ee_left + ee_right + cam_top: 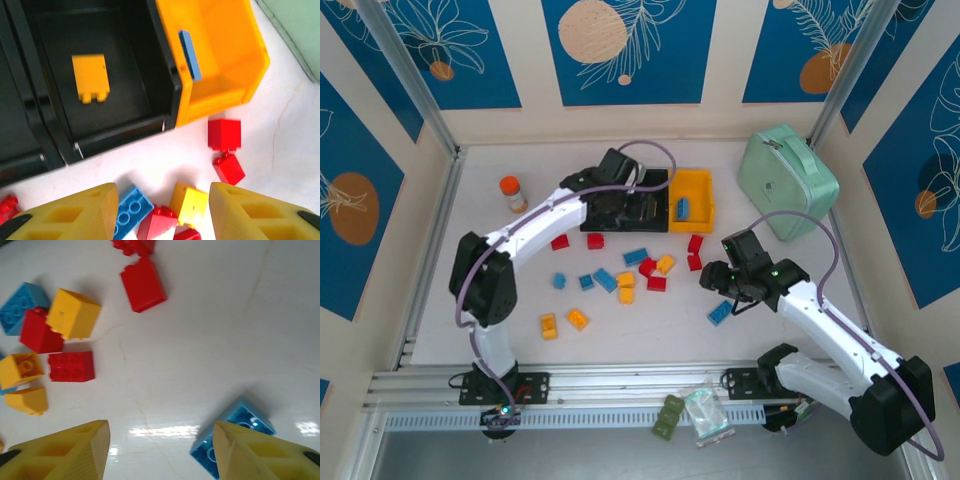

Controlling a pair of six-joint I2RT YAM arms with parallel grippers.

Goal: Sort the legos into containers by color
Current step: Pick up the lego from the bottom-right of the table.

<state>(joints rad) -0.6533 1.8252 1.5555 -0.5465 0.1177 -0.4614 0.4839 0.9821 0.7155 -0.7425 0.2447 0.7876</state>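
Legos [636,256], glossy studded plastic bricks, boxy yellow bin [700,190]; both jaws parted, empty

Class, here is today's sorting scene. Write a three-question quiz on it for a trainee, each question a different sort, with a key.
1. True or false: a blue brick lies in the yellow bin.
2. What colour is the brick seen in the black bin next to it? A red, B yellow, C blue.
3. Fill in: the right fingers stand open beside a ___ table brick.
Key: 1 true; 2 B; 3 blue.
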